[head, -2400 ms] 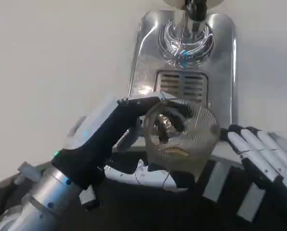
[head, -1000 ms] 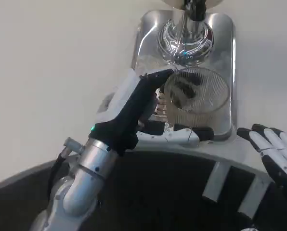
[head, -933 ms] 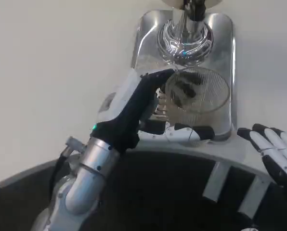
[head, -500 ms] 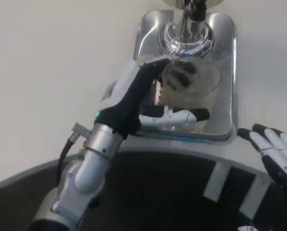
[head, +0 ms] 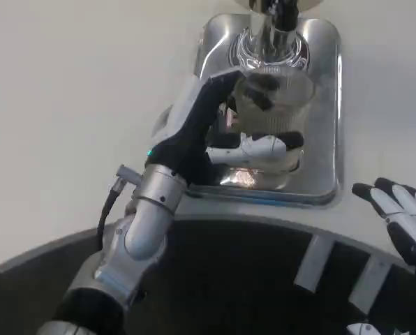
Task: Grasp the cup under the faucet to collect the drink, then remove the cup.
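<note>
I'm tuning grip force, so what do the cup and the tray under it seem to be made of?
The cup looks like clear ribbed plastic or glass: the left hand holding it shows through its wall. The drip tray looks like polished metal, satin-grey with soft, blurred reflections.

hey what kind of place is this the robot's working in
Likely a drink-dispensing station set up on a plain white table: a shiny metal drip tray with a chrome faucet at its far end, and the left hand holding a clear ribbed cup over the tray.
</note>
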Robot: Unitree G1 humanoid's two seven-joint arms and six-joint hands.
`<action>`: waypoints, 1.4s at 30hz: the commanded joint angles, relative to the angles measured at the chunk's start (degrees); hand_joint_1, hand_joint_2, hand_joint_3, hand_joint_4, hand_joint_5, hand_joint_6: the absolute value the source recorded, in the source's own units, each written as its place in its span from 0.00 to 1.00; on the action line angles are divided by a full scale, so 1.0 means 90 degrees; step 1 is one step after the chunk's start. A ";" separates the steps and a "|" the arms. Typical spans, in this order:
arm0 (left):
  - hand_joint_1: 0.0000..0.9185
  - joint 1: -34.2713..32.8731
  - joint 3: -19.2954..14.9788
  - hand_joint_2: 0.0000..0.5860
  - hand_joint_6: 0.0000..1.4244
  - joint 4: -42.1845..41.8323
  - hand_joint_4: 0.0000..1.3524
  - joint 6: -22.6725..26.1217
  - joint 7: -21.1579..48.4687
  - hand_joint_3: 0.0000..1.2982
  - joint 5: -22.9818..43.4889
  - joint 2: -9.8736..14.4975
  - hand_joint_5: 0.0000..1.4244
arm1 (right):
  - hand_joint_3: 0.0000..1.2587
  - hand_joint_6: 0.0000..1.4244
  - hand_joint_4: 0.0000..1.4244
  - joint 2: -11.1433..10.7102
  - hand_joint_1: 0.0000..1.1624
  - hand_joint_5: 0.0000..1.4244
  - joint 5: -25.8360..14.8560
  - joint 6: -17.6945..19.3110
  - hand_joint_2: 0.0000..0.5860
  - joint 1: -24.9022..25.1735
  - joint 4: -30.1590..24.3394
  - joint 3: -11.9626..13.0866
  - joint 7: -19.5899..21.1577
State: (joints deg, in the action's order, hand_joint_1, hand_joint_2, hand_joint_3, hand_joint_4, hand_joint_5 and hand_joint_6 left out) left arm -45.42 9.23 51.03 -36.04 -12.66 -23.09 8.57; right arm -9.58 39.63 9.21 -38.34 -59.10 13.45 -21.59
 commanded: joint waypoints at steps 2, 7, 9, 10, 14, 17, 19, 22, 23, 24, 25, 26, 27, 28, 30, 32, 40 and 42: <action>0.83 -0.0250 0.0083 0.20 1.00 0.0365 0.91 -0.0153 -0.0386 0.81 -0.0107 0.0008 0.92 | 0.06 0.00 0.00 0.0038 0.57 0.00 0.0040 -0.0083 0.58 0.0029 -0.0100 0.0017 -0.0039; 0.84 -0.0318 0.0129 0.21 1.00 0.0569 0.89 -0.0022 -0.0832 0.79 -0.0233 0.0010 0.91 | 0.05 0.00 0.00 0.0045 0.56 0.00 0.0066 -0.0135 0.57 0.0049 -0.0100 -0.0030 -0.0044; 0.84 -0.0330 0.0149 0.22 1.00 0.0614 0.88 0.0020 -0.0937 0.79 -0.0281 0.0016 0.90 | 0.05 0.00 0.00 0.0055 0.56 0.00 0.0087 -0.0135 0.57 0.0030 -0.0100 -0.0062 -0.0036; 0.84 -0.0338 0.0170 0.22 1.00 0.0639 0.88 0.0026 -0.0959 0.79 -0.0308 0.0023 0.90 | 0.05 0.00 0.00 0.0059 0.56 0.00 0.0098 -0.0135 0.57 0.0023 -0.0100 -0.0076 -0.0032; 0.84 -0.0384 0.0348 0.22 1.00 0.0688 0.84 0.0017 -0.1062 0.76 -0.0502 0.0080 0.89 | 0.05 0.00 0.00 0.0156 0.55 0.00 0.0236 -0.0204 0.56 0.0056 -0.0099 -0.0233 0.0032; 0.77 -0.0395 0.0436 0.22 0.93 0.0720 0.68 0.0021 -0.1076 0.60 -0.0543 0.0093 0.79 | 0.05 0.00 0.00 0.0176 0.55 0.00 0.0271 -0.0194 0.56 0.0038 -0.0098 -0.0288 0.0055; 0.67 -0.0402 0.0543 0.19 0.79 0.0693 0.53 0.0003 -0.1101 0.40 -0.0664 0.0146 0.67 | 0.05 0.00 0.00 0.0155 0.55 0.00 0.0263 -0.0152 0.56 -0.0018 -0.0087 -0.0316 0.0055; 0.57 -0.0400 0.0660 0.17 0.57 0.0613 0.27 0.0017 -0.1067 0.19 -0.0754 0.0253 0.48 | 0.05 0.00 0.00 0.0154 0.54 0.00 0.0276 -0.0133 0.56 -0.0013 -0.0021 -0.0386 0.0091; 0.56 -0.0392 0.0693 0.17 0.53 0.0581 0.22 0.0020 -0.1126 0.16 -0.0808 0.0295 0.44 | 0.05 0.00 0.00 0.0156 0.54 0.00 0.0281 -0.0144 0.56 0.0020 0.0002 -0.0402 0.0102; 0.55 -0.0385 0.0715 0.18 0.50 0.0560 0.19 0.0022 -0.1178 0.13 -0.0850 0.0322 0.42 | 0.05 0.00 0.00 0.0153 0.54 0.00 0.0281 -0.0153 0.56 0.0057 0.0026 -0.0412 0.0115; 0.55 -0.0380 0.0742 0.18 0.46 0.0534 0.17 0.0017 -0.1227 0.11 -0.0908 0.0357 0.40 | 0.05 0.00 0.00 0.0139 0.54 0.00 0.0273 -0.0165 0.56 0.0104 0.0057 -0.0417 0.0118; 0.55 -0.0370 0.0755 0.18 0.43 0.0508 0.14 0.0016 -0.1263 0.09 -0.0943 0.0388 0.38 | 0.05 0.00 0.00 0.0128 0.54 0.00 0.0268 -0.0173 0.56 0.0133 0.0077 -0.0420 0.0119; 0.55 -0.0363 0.0761 0.18 0.41 0.0493 0.12 0.0016 -0.1283 0.08 -0.0960 0.0405 0.36 | 0.05 0.00 0.00 0.0113 0.54 0.00 0.0262 -0.0175 0.56 0.0162 0.0099 -0.0417 0.0118; 0.55 -0.0349 0.0724 0.18 0.40 0.0485 0.10 0.0036 -0.1258 0.06 -0.0917 0.0414 0.36 | 0.05 0.00 0.00 0.0097 0.54 0.00 0.0244 -0.0184 0.56 0.0198 0.0125 -0.0406 0.0117; 0.55 -0.0328 0.0652 0.18 0.37 0.0486 0.06 0.0088 -0.1205 0.04 -0.0831 0.0426 0.33 | 0.05 0.00 0.00 0.0070 0.54 0.00 0.0210 -0.0199 0.56 0.0247 0.0156 -0.0393 0.0112; 0.55 -0.0290 0.0613 0.17 0.31 0.0448 0.03 0.0115 -0.1189 0.03 -0.0792 0.0449 0.30 | 0.05 0.00 0.00 0.0034 0.54 0.00 0.0185 -0.0218 0.55 0.0296 0.0180 -0.0391 0.0100; 0.54 0.0047 0.0449 0.16 0.15 -0.0060 0.00 0.0245 -0.1063 0.00 -0.0661 0.0613 0.17 | 0.05 0.00 0.00 -0.0035 0.55 0.00 0.0183 -0.0261 0.55 0.0455 0.0287 -0.0485 0.0073; 0.50 0.0159 0.0441 0.15 0.12 -0.0271 0.00 0.0285 -0.1034 0.00 -0.0654 0.0669 0.14 | 0.05 0.00 0.00 -0.0051 0.55 0.00 0.0191 -0.0261 0.55 0.0510 0.0325 -0.0512 0.0072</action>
State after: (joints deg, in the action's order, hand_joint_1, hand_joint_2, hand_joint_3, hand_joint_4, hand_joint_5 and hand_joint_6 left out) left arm -46.19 13.82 51.11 -34.11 -22.55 -29.55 13.51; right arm -9.65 41.35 7.11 -33.92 -56.65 9.30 -21.28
